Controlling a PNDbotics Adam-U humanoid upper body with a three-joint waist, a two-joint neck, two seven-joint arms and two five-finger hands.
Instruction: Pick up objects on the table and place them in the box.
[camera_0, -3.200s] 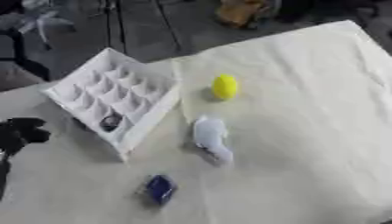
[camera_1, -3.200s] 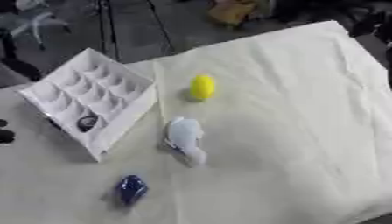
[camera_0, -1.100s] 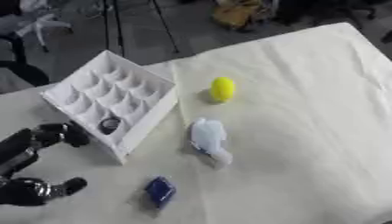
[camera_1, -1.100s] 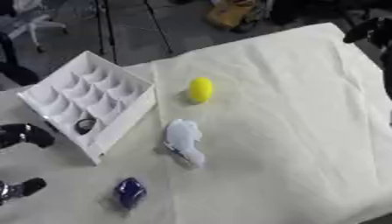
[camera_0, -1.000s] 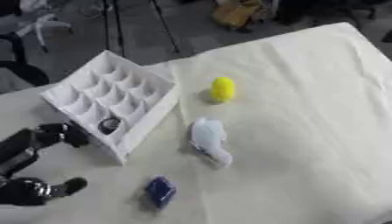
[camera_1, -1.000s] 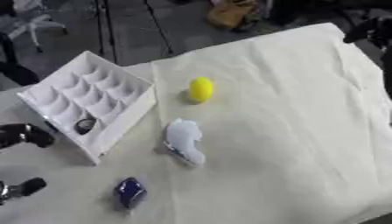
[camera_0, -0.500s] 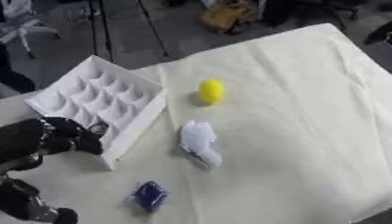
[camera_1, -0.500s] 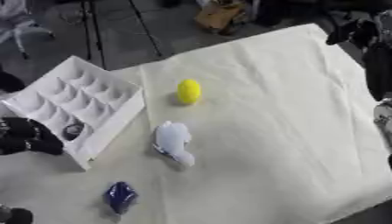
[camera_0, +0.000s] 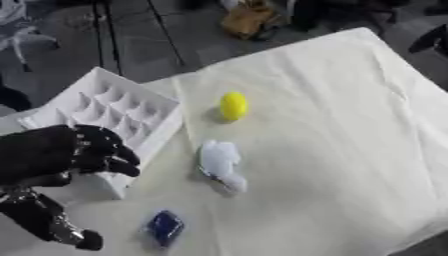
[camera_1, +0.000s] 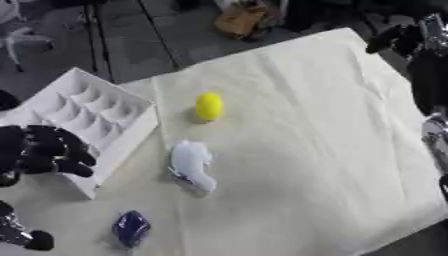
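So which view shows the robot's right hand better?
The right eye view. There the right robot hand shows at the upper right edge, dark against the table's far corner, with the arm running down the right side. The left eye view shows only a dark sliver at its right edge.

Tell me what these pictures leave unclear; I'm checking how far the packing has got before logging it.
- Near corner of the white box: covered by the left hand in both eye views, so any contents there are hidden.
- Right hand: cut by the right edge; fingers unreadable.
- White object and blue object: too blurred to identify.
- Yellow object: only colour and rounded shape show.
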